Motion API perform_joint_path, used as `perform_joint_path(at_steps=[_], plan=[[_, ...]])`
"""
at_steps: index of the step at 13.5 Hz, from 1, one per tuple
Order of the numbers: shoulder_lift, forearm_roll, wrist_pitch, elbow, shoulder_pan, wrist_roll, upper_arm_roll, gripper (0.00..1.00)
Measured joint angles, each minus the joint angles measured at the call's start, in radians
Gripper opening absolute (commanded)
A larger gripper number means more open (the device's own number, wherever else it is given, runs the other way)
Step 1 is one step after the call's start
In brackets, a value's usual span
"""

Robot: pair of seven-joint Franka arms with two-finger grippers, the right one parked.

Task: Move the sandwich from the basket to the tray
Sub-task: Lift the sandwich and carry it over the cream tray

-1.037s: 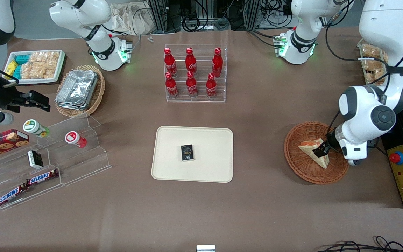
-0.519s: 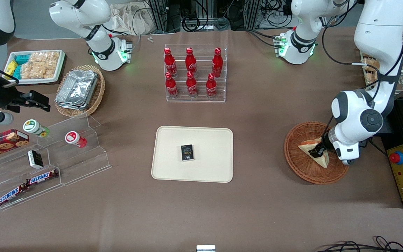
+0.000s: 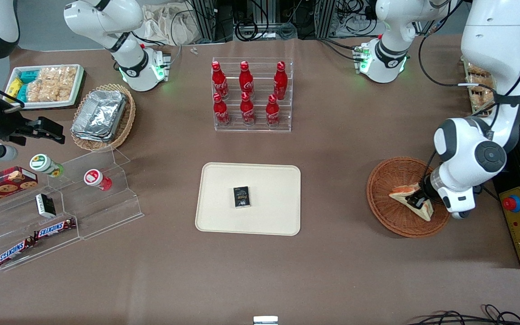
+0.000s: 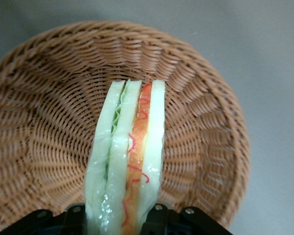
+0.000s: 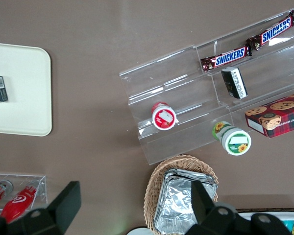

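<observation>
A: Gripper (image 3: 419, 200) location?

B: Low over the reddish-brown basket (image 3: 395, 180), toward the working arm's end of the table. Its black fingers (image 4: 159, 220) are clamped on the sandwich (image 3: 408, 195), one on each bread face. Wrist view shows only the finger tops; their tips are cut off at the frame edge.

A: Sandwich state?

B: On edge between the fingers, filling side showing: green along one layer, orange and red strands along the other (image 4: 130, 166). From the front, the wedge sits inside the basket's rim, its wide end partly covered by the gripper. Cannot tell whether it touches the weave or hangs just clear.

A: Tray?

B: Cream tray (image 3: 266, 221) at mid-table, well apart from the basket. One small dark packet (image 3: 241, 197) lies flat on it. Print on the packet is too small to read.

A: Anything else hidden?

B: The arm's wrist covers the basket's edge on its own side. Bottle rack (image 3: 252, 94) stands farther from the front camera than the tray.
</observation>
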Motion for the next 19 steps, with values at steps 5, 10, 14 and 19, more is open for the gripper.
perform_joint_path(at_steps=[5, 10, 14, 19], plan=[[-0.045, 0.0, -0.497, 0.335, -0.006, 0.032, -0.096, 0.0], [0.015, 0.0, -0.602, 0.516, -0.138, 0.217, -0.18, 0.0], [0.183, 0.0, -0.557, 0.573, -0.314, 0.284, -0.183, 0.0], [0.371, 0.018, -0.327, 0.601, -0.414, 0.296, -0.181, 0.0]])
